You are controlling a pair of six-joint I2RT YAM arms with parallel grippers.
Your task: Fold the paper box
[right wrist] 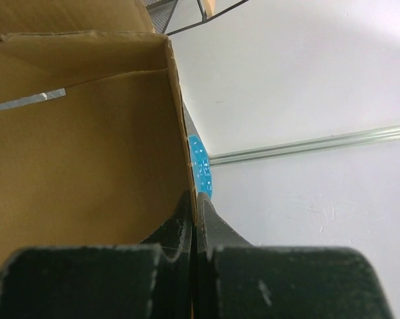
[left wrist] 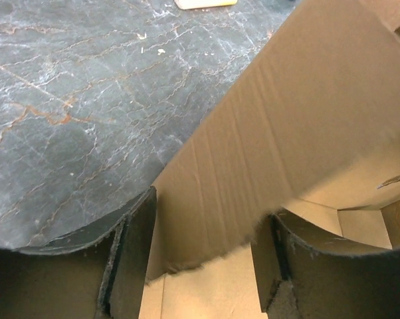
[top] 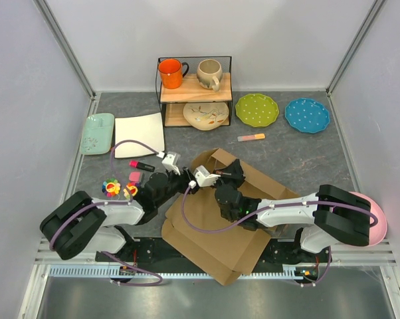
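Observation:
The paper box (top: pixel 213 232), brown corrugated cardboard, lies partly unfolded at the near middle of the table, with one wall raised at its far end. My left gripper (top: pixel 187 183) is at its left far corner. In the left wrist view the fingers (left wrist: pixel 137 252) stand apart, and a raised flap of the paper box (left wrist: pixel 286 119) runs between them without being pinched; the left gripper (left wrist: pixel 213 206) is open. My right gripper (top: pixel 230 171) is at the raised wall. In the right wrist view the right gripper (right wrist: pixel 195 196) is shut on the thin edge of that paper box wall (right wrist: pixel 87 146).
A wire rack (top: pixel 161 90) at the back holds an orange mug (top: pixel 172 72), a beige mug (top: pixel 209 73) and a bowl (top: pixel 205 114). A green plate (top: pixel 256 109) and a blue plate (top: pixel 307 114) lie to its right, a white square plate (top: pixel 140 135) and a mint tray (top: pixel 97 133) to its left. A pink bowl (top: pixel 378 222) sits at the near right.

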